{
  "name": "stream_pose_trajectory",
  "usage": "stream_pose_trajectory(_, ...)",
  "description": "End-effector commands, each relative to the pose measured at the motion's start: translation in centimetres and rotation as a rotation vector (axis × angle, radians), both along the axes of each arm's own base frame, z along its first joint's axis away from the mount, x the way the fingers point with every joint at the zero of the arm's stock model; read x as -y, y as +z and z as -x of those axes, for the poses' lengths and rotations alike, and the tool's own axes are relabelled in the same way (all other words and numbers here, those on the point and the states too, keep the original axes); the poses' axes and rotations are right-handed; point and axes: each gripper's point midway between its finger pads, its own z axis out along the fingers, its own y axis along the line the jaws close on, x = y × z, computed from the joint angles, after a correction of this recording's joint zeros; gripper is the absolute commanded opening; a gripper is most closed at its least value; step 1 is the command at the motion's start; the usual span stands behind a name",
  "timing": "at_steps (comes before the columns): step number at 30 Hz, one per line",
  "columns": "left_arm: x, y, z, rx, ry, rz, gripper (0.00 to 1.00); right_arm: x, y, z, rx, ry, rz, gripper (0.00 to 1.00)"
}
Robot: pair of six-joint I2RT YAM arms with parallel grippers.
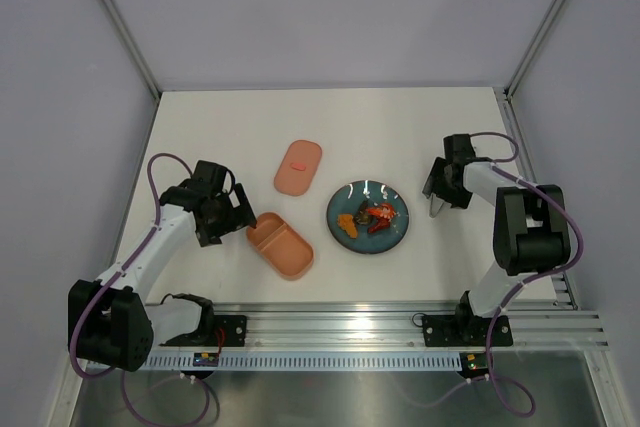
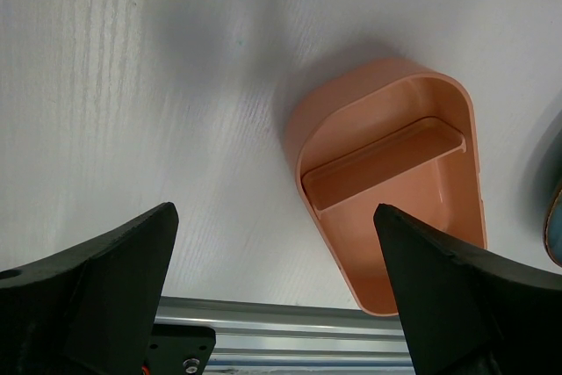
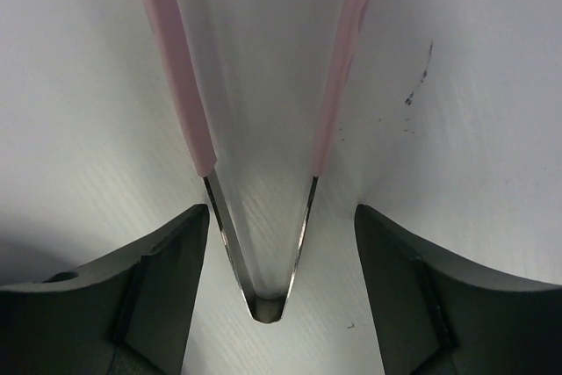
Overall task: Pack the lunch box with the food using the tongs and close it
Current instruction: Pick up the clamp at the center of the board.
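Note:
The salmon-pink lunch box base (image 1: 280, 244) (image 2: 395, 182) lies open and bare near the front, its divider visible. Its flat lid (image 1: 298, 167) rests apart, further back. The food (image 1: 365, 219), orange, red and dark pieces, sits on a round teal plate (image 1: 395, 232). My left gripper (image 1: 240, 215) (image 2: 274, 252) hangs open just left of the box, holding nothing. The tongs (image 3: 176, 68) lie on the table at the right, pink-sleeved arms spread, metal bend nearest the camera. My right gripper (image 1: 437, 205) (image 3: 281, 243) is open and straddles the tongs' bend, with a gap on each side.
An aluminium rail (image 1: 350, 327) (image 2: 281, 331) runs along the table's near edge, close behind the left gripper. Grey walls enclose the white table on three sides. The plate's rim (image 2: 555, 217) shows just right of the box.

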Motion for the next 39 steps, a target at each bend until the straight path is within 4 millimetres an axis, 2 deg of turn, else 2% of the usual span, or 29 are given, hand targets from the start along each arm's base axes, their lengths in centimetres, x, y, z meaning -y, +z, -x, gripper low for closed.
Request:
stream_pose_trajectory(1, 0.5, 1.1, -1.1, 0.046, -0.004, 0.028, 0.99, -0.8, 0.1, -0.4, -0.009, 0.05, 0.059, 0.74)
stream_pose_trajectory(10, 0.6, 1.0, -0.9, 0.049, -0.008, 0.037, 0.99, -1.3, 0.2, -1.9, -0.002, 0.074, 0.127, 0.62)
stream_pose_trajectory(16, 0.7, 1.0, -0.9, 0.054, -0.011, 0.044, 0.99, -1.5, 0.2, -2.3, -0.004, 0.082, 0.12, 0.68)
stream_pose_trajectory(23, 0.9, 1.0, -1.1, 0.056, -0.02, 0.049, 0.99, -2.0, -0.1, -3.1, -0.009, 0.112, 0.107, 0.62)
stream_pose_trajectory(26, 0.8, 1.1, -1.2, 0.058, -0.02, 0.046, 0.99, -2.1, -0.1, -3.3, -0.006, 0.119, 0.103, 0.54)
stream_pose_trajectory(27, 0.8, 1.1, -1.2, 0.06, -0.02, 0.046, 0.99, -2.1, -0.1, -3.2, -0.006, 0.118, 0.101, 0.45)
stream_pose_trajectory(30, 1.0, 1.1, -1.1, 0.061, -0.017, 0.054, 0.99, -2.1, 0.1, -3.0, -0.011, 0.118, 0.098, 0.33)
stream_pose_trajectory(31, 1.0, 1.0, -1.1, 0.06, -0.014, 0.059, 0.99, -2.2, 0.3, -3.0, -0.014, 0.118, 0.095, 0.25)
stream_pose_trajectory(34, 1.0, 0.9, -0.8, 0.051, -0.02, 0.058, 0.99, -2.6, 1.6, -2.4, -0.032, 0.118, 0.073, 0.13)
stream_pose_trajectory(39, 1.8, 1.1, -0.7, 0.075, -0.057, 0.1, 0.99, -2.8, 6.2, -2.2, 0.035, 0.117, 0.051, 0.13)
